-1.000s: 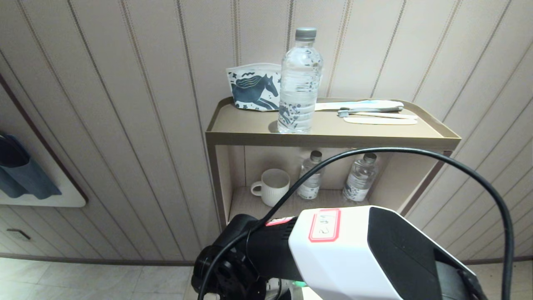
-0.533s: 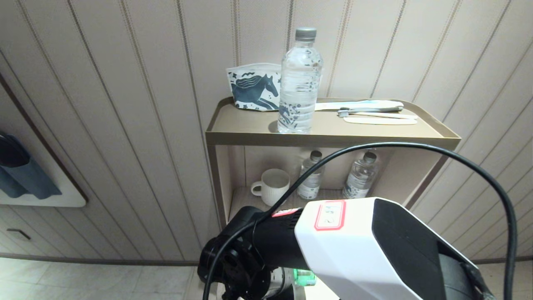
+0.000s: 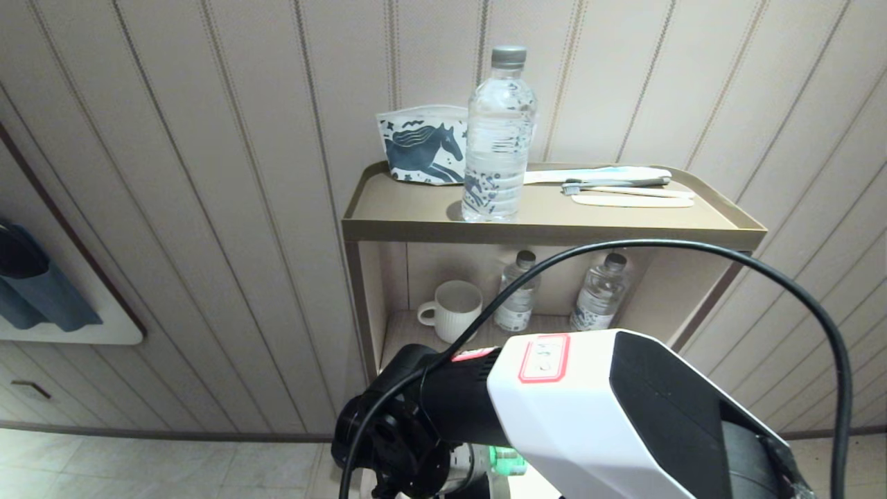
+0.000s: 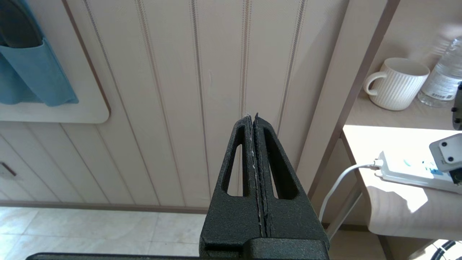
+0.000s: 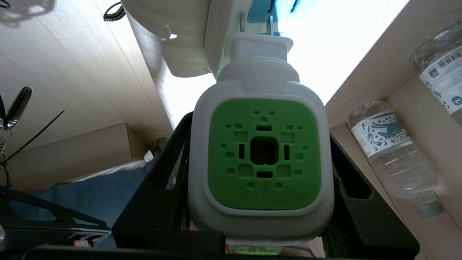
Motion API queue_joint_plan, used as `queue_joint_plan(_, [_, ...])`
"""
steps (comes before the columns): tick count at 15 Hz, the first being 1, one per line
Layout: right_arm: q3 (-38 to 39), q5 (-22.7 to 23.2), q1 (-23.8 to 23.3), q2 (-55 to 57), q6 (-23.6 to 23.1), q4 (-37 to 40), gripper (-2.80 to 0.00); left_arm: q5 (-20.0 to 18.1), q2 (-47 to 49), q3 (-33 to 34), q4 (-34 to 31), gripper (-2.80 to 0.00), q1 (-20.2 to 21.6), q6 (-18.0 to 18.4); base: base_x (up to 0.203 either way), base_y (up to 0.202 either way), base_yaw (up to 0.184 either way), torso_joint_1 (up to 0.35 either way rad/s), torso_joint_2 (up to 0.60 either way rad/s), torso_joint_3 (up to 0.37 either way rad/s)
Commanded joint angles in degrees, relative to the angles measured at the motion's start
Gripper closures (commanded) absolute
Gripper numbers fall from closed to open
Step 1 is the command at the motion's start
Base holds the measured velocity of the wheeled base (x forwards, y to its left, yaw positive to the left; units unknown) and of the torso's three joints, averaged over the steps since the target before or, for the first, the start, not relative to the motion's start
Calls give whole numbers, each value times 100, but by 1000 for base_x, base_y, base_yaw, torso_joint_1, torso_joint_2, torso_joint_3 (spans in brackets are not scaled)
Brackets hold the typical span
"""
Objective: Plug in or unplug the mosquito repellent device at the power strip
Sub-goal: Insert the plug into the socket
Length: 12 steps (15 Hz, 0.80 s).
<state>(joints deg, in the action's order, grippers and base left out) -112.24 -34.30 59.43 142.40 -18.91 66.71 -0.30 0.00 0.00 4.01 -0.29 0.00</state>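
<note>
I've got the device (image 5: 263, 155) filling the centre of the right wrist frame, clamped by the right gripper (image 5: 260, 202) across its white sides so the prongs point at the strip (image 5: 260, 11) at top centre, just short of its blue socket. Left gripper (image 4: 254, 144), mid-frame, is pressed closed on nothing, parked. The bottle (image 5: 389, 151) label's print is unreadable.

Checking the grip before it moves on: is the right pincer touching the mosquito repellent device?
Touching. In the right wrist view the right pincer has a black finger pressed against each side of the mosquito repellent device, with no gap visible.
</note>
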Motion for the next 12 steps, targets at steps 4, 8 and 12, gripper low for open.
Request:
queue_joint_plan(4, [0, -15, -28, -27, -60, -130, 0, 4, 0, 0, 3, 0, 3, -9, 0, 0, 0, 0, 0, 0])
queue_joint_plan(8, [0, -24, -185, -147, -404, -564, 0, -5, 0, 0, 3, 0, -1, -5, 0, 0, 0, 0, 0, 0])
queue_joint_plan(12, [0, -24, -221, -160, -456, -598, 0, -5, 0, 0, 3, 0, -6, 0, 0, 0, 0, 0, 0, 0])
